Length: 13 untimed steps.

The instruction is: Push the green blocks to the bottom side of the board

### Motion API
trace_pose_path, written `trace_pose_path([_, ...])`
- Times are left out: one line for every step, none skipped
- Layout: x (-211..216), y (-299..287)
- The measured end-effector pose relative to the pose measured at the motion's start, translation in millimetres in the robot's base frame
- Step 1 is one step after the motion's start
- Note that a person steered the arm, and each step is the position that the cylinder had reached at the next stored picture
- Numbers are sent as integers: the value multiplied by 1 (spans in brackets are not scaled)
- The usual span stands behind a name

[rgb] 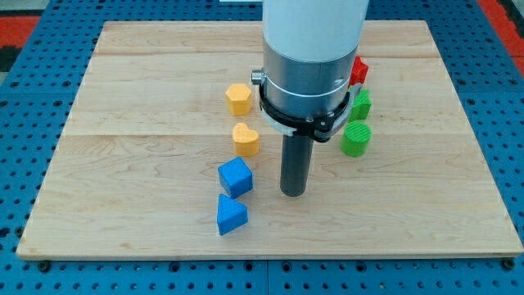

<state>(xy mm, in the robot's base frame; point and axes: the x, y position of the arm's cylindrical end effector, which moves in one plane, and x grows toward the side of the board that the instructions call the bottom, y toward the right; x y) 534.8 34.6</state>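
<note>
A green round block (356,138) sits right of the board's middle. A second green block (361,105) stands just above it, partly hidden behind the arm. My tip (293,193) rests on the board, left of and below the green round block, apart from it. It is right of the blue cube (236,177).
A red block (359,71) peeks out behind the arm above the green blocks. A yellow hexagon block (238,98) and a yellow heart block (246,139) lie left of the arm. A blue triangular block (231,215) lies below the blue cube. The wooden board (123,205) sits on a blue pegboard.
</note>
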Motion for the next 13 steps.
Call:
trace_pose_path([-2,-4])
trace_pose_path([-10,-2])
trace_pose_path([-10,12])
trace_pose_path([-11,12])
trace_pose_path([-37,40])
trace_pose_path([-77,70])
trace_pose_path([-98,55])
trace_pose_path([-114,91])
trace_pose_path([-110,141])
trace_pose_path([-67,169])
trace_pose_path([-20,175])
trace_pose_path([-28,186])
trace_pose_path([-140,230])
